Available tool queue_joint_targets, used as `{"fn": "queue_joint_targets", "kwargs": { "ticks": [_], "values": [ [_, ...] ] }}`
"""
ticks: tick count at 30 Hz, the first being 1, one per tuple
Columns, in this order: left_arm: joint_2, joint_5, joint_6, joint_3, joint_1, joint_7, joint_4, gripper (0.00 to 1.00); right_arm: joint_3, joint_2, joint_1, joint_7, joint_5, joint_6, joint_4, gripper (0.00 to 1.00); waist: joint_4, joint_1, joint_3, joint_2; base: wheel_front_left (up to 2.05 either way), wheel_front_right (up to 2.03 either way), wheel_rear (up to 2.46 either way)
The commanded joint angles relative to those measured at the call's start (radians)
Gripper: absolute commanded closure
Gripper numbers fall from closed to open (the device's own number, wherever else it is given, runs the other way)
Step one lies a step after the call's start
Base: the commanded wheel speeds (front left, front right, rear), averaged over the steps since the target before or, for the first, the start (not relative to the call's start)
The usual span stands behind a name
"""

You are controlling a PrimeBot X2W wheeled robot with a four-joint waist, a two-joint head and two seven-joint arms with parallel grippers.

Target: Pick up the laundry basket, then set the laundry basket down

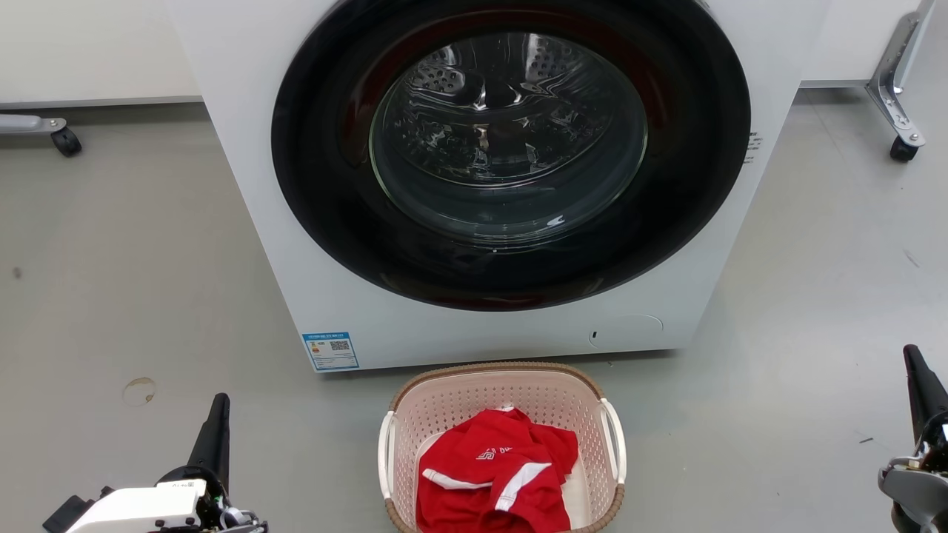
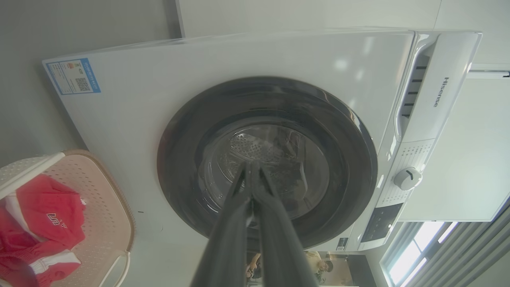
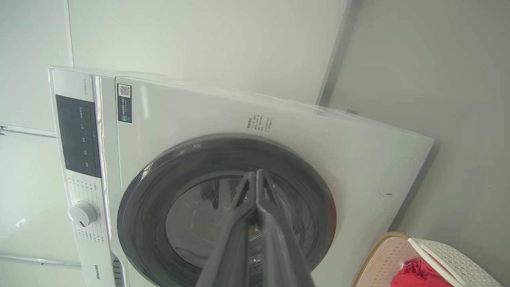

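Upright on the floor [image 1: 111, 296], just before the foot of the washing machine [image 1: 252, 222] and about level with the middle of its front: the laundry basket [image 1: 459, 403], with a red garment [image 1: 496, 466] crumpled inside. Probably light, being thin perforated plastic with one soft piece of cloth in it. Likely stiff enough to keep its shape, yet apt to flex at the walls if squeezed, and smooth enough to slip from narrow fingers. Best taken by the two white side handles [image 1: 386, 451], one on each side, rather than by the brown rim or the holed walls. With a hold on one side alone, likely to tip and spill the cloth. Left pincer [image 1: 219, 409] well above the floor to the basket's left, well apart from it, clenched on nothing, fingers pressed together and aimed toward the machine's door. Right pincer [image 1: 915, 364] well off to the basket's right, likewise clenched and empty, touching nothing. Fits a basket waiting to be lifted as much as one already put back down; no telling which from this alone.
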Motion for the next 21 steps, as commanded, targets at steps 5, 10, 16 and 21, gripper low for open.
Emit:
{"fn": "queue_joint_targets", "kwargs": {
  "ticks": [5,10,16,21],
  "values": [
    [0.009,-0.007,-0.011,0.033,-0.052,0.0,-0.022,1.0,0.013,-0.022,-0.047,0.007,0.003,0.005,-0.027,1.0,0.0,0.0,0.0,-0.0001,0.0,0.0,0.0],
    [0.008,-0.007,-0.011,0.034,-0.052,0.001,-0.022,1.0,0.012,-0.021,-0.047,0.008,0.002,0.005,-0.027,1.0,0.0,0.0,0.0,-0.0001,0.0,0.0,0.0],
    [0.008,-0.006,-0.011,0.035,-0.052,0.001,-0.022,1.0,0.011,-0.021,-0.047,0.008,0.001,0.005,-0.027,1.0,0.0,0.0,0.0,-0.0001,0.0,0.0,0.0],
    [0.007,-0.005,-0.011,0.036,-0.052,0.002,-0.022,1.0,0.01,-0.02,-0.048,0.009,0.0,0.005,-0.026,1.0,0.0,0.0,0.0,-0.0001,0.0,0.0,0.0]
  ]
}}
